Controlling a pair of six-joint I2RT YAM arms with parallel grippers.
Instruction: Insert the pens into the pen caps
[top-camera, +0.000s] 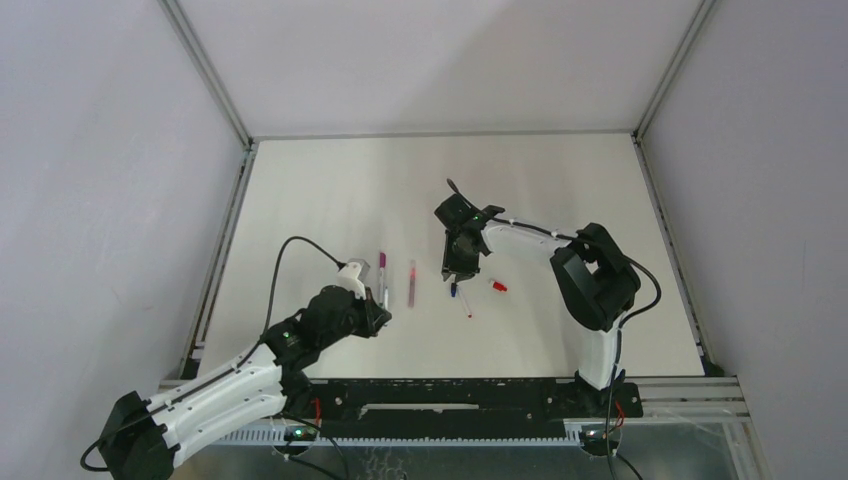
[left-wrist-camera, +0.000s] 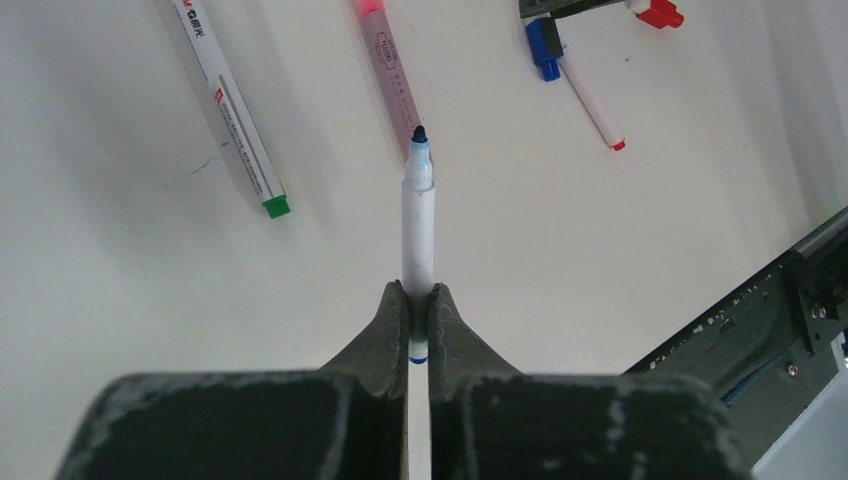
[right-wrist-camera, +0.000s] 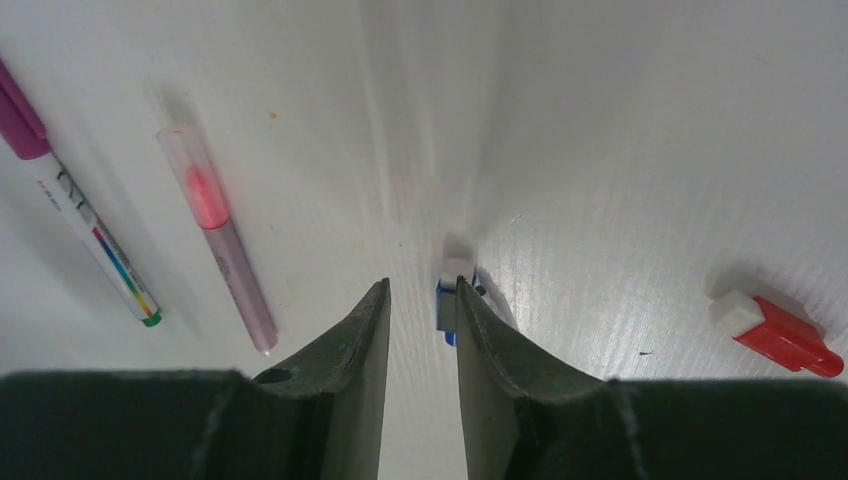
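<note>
Pens (top-camera: 411, 283) on white table (top-camera: 330, 180), grey walls (top-camera: 100, 150)

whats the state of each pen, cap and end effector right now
left end effector: shut on blue pen
right end effector: open, at blue cap
blue pen: uncapped, held
red pen: uncapped, lying
pink pen: capped
purple-capped pen: capped
blue cap: loose
red cap: loose

A white table (top-camera: 330, 190) sits between pale grey walls (top-camera: 90, 150) behind it and at both sides. Metal posts (top-camera: 205, 72) rise from its far corners. A black rail (top-camera: 500, 392) lines its near edge. Light seems soft, even.
</note>
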